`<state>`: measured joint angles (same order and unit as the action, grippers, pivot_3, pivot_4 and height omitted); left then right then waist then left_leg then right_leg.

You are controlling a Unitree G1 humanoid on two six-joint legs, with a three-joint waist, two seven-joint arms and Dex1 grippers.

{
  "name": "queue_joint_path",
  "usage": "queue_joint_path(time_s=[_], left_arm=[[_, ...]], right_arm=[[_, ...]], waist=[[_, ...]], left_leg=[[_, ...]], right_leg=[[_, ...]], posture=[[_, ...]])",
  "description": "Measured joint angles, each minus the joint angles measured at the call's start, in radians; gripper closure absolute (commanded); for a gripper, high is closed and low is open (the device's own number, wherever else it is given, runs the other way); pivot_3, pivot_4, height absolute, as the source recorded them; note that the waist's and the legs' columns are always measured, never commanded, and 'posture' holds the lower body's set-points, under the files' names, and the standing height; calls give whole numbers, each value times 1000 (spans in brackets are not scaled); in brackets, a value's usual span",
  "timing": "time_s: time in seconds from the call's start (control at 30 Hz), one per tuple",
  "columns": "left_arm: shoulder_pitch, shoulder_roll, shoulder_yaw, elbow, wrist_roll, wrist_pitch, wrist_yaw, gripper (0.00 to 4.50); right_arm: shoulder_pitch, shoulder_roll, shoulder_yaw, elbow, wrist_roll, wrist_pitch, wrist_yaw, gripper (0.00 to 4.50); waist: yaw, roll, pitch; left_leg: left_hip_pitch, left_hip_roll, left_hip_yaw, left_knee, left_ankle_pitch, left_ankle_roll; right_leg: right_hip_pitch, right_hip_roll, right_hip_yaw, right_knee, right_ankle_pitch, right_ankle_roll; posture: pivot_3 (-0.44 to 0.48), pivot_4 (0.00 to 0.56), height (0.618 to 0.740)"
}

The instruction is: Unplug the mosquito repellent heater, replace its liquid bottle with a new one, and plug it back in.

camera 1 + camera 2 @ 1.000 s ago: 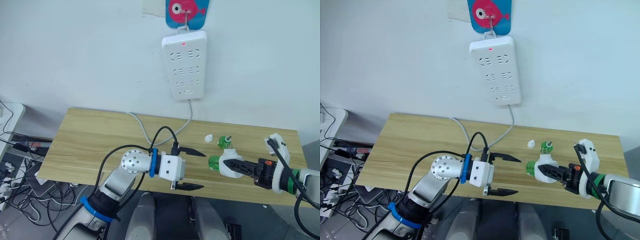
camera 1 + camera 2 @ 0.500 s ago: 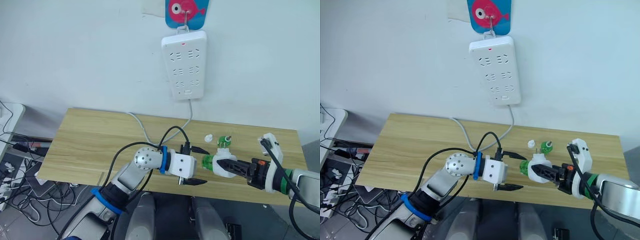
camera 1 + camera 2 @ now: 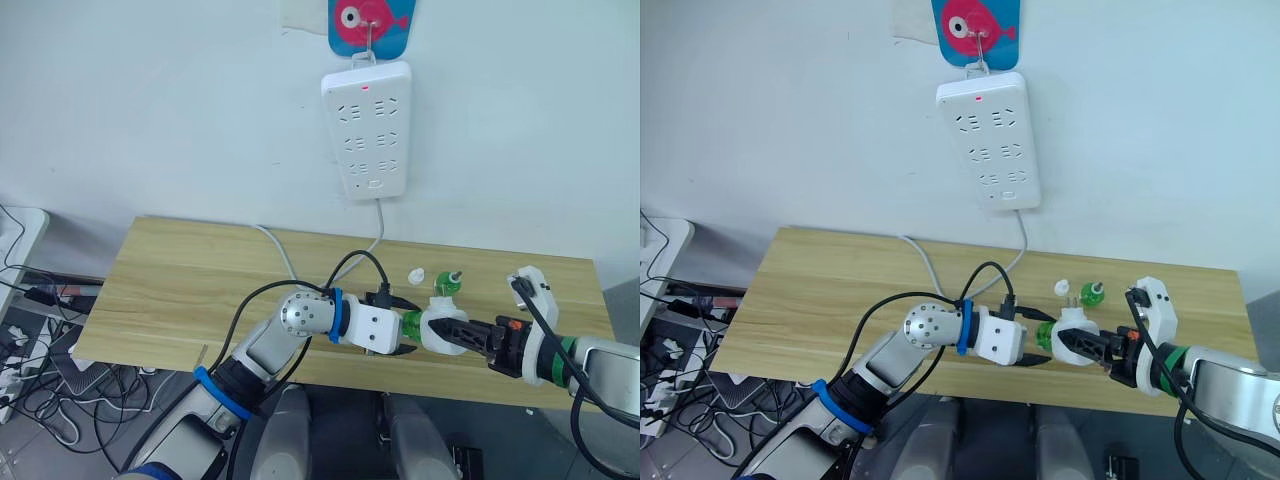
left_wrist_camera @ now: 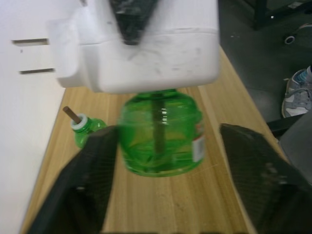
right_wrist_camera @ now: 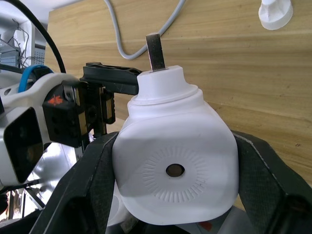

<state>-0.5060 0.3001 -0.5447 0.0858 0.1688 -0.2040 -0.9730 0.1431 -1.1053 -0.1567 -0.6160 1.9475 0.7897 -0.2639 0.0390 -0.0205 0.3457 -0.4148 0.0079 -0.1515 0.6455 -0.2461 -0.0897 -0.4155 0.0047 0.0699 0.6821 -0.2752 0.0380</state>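
Heater held near the table's front edge
Right gripper (image 5: 175,229) clamps the mosquito repellent heater (image 5: 175,165); left gripper (image 4: 165,180) spread around its green bottle (image 4: 161,131); left wrist view shows a spare bottle (image 4: 85,129) behind

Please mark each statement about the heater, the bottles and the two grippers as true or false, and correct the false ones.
1. The right gripper holds the heater. True.
2. The heater is plugged into the power strip. False: it is off the wall, held over the table, with its prongs bare.
3. A green bottle is attached to the heater. True.
4. The left gripper is shut on the bottle. False: its jaws stand open on either side of the bottle, with a gap at least on one side.
5. A second green bottle stands on the table. True.
6. A white cap sits on the second bottle. False: the cap lies on the table beside it.
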Motion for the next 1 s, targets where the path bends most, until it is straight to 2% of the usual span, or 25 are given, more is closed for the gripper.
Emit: queue_joint_path(time_s=[0.03, 0.87, 0.9, 0.97, 1.0], left_arm=[[0, -2, 0, 2, 2, 1, 3, 2289], [25, -15, 3, 4, 21, 27, 0, 2289], [26, -15, 3, 3, 20, 27, -1, 2289], [37, -15, 1, 3, 6, 31, -5, 2289], [50, -17, -3, 3, -1, 31, -13, 2289]], right_arm=[[0, 0, 0, 0, 0, 0, -1, 1463], [-4, 72, 26, -9, -3, -16, -78, 1463], [-6, 68, 26, -8, -3, -14, -77, 746], [-23, 65, 19, -5, 0, -15, -53, 102], [-32, 65, 11, -3, 0, -14, -36, 20]], waist=[[0, 0, 0], [-12, 0, 0], [-12, 0, 0], [-13, 0, 0], [-13, 0, 0]], left_leg=[[0, 0, 0, 0, 0, 0], [0, 0, -1, 0, 0, 0], [0, 0, -1, 0, 0, 0], [0, 0, -1, 0, 0, 0], [0, 0, -1, 0, 0, 0]], right_leg=[[0, 0, 0, 0, 0, 0], [0, 0, 0, 0, 0, 0], [0, 0, 0, 0, 0, 0], [0, 0, 0, 0, 0, 0], [0, 0, 0, 0, 0, 0]], posture=[[134, 347, 740], [137, 329, 740], [137, 329, 740], [136, 326, 740], [136, 326, 740]])
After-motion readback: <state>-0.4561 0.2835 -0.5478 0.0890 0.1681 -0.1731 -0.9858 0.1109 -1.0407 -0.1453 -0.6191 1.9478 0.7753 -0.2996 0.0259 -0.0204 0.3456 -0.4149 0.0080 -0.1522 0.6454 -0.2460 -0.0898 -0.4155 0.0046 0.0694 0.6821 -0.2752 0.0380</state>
